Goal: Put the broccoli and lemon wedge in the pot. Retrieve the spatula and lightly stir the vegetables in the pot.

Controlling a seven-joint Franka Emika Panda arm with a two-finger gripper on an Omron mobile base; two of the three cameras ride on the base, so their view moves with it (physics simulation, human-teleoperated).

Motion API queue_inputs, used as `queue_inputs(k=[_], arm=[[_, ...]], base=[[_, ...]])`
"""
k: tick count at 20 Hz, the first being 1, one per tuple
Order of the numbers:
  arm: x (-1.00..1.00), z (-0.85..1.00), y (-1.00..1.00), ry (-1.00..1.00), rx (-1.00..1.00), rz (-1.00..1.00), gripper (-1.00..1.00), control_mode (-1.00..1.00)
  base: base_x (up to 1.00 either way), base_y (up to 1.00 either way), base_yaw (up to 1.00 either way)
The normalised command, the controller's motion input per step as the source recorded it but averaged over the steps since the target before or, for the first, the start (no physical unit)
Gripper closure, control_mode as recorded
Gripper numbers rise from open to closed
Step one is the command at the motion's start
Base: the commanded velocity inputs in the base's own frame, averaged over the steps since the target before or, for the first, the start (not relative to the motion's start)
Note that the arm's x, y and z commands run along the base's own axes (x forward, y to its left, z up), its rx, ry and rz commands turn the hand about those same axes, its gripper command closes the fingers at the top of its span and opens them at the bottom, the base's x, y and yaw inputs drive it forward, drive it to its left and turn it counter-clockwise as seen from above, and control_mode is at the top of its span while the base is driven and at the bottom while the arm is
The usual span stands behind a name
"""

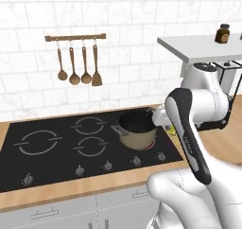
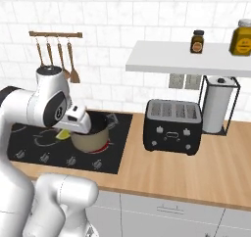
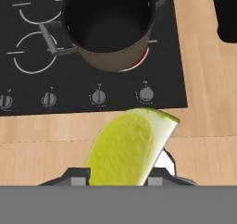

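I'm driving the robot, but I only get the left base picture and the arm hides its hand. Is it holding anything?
Observer: Yes. In the hand view the lemon wedge sits between the fingertips of the gripper.
Operator: Is the pot empty?
Observer: The hand view looks into the pot: only its dark inside shows, with no broccoli.
Operator: What's further right on the counter?
Observer: A black toaster stands right of the stove, with a paper towel roll in a black rack beyond it.

Pot on cooktop, toaster right.
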Motion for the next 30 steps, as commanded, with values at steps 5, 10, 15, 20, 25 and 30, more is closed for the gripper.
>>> queue_inputs(k=[5,10,15,20,25,30], arm=[[0.20,-0.49,0.15,0.16,-0.01,0.00,1.00,-1.00],[0.45,-0.35,0.06,0.13,0.00,0.00,1.00,-1.00],[0.78,-0.09,0.18,0.00,0.03,0.00,1.00,-1.00],[0.81,-0.08,0.05,0.00,0.05,0.00,1.00,-1.00],[0.59,-0.33,0.00,0.05,0.01,0.00,1.00,-1.00],[0.53,-0.37,0.00,0.05,0.00,0.00,1.00,-1.00]], base=[[0.00,0.00,0.00],[0.00,0.00,0.00],[0.00,0.00,0.00],[0.00,0.00,0.00],[0.00,0.00,0.00],[0.00,0.00,0.00]])
